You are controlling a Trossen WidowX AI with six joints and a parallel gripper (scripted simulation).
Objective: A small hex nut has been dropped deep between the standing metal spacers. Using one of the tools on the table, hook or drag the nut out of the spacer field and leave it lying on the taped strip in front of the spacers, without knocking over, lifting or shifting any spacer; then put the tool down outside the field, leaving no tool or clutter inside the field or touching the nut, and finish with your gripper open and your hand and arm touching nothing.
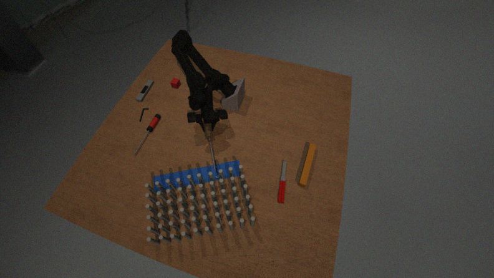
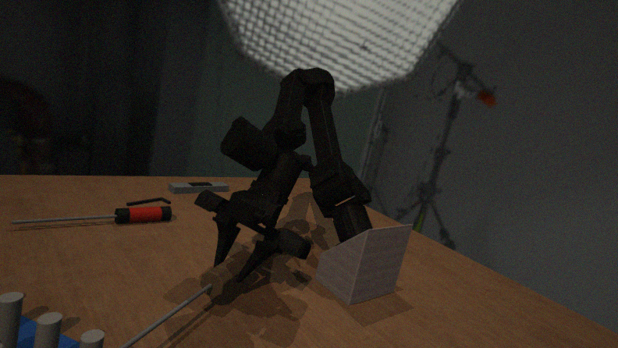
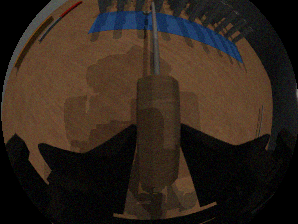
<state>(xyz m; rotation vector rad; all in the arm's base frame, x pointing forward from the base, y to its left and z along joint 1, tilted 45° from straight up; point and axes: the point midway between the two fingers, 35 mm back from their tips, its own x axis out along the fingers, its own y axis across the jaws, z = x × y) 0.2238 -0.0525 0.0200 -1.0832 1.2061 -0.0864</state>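
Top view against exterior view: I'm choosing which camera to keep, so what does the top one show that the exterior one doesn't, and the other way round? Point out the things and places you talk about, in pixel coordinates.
Only top: a red cube [image 1: 175, 83], a red-handled knife [image 1: 282, 191] and an orange bar [image 1: 307, 164].

Only exterior: a large light panel [image 2: 346, 38] and a stand [image 2: 442, 150] behind the table.

Both: the tool [image 1: 208, 128] [image 2: 226, 274] shut on a handle, the red-and-black screwdriver [image 1: 153, 122] [image 2: 144, 214], and blue tape [image 1: 196, 177] [image 2: 26, 332], only partly in the exterior.
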